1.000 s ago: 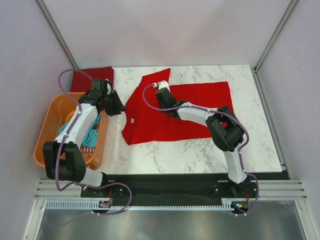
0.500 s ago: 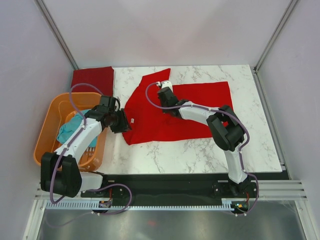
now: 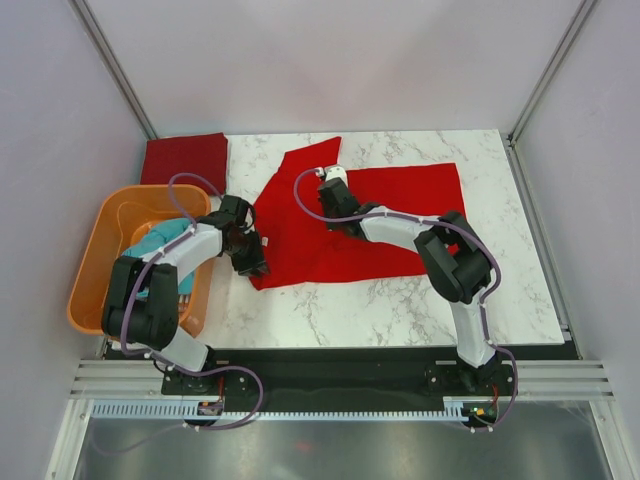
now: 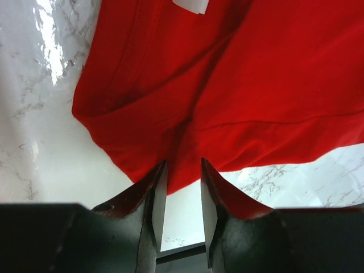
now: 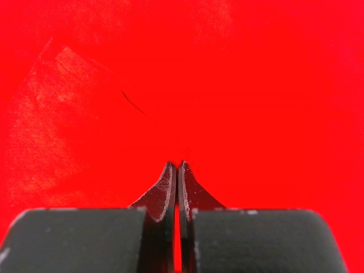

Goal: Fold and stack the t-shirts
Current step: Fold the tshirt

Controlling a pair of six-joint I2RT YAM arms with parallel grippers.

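Red shirt [image 3: 320, 255] on a marble table [image 3: 400, 300]: the left claw [image 4: 182, 170], released, straddles its near corner; right claw [image 5: 176, 165] clenched atop it.

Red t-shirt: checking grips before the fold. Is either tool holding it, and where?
Left tool stands open around the red t-shirt's near left corner, not clamped. Right tool is shut against the cloth farther in; a pinch cannot be told.

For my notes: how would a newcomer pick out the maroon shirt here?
On the marble table, go to the far left corner, just behind the orange basket. The maroon t-shirt lies there as a flat rectangle. It is darker and far smaller than the bright red t-shirt spread mid-table.
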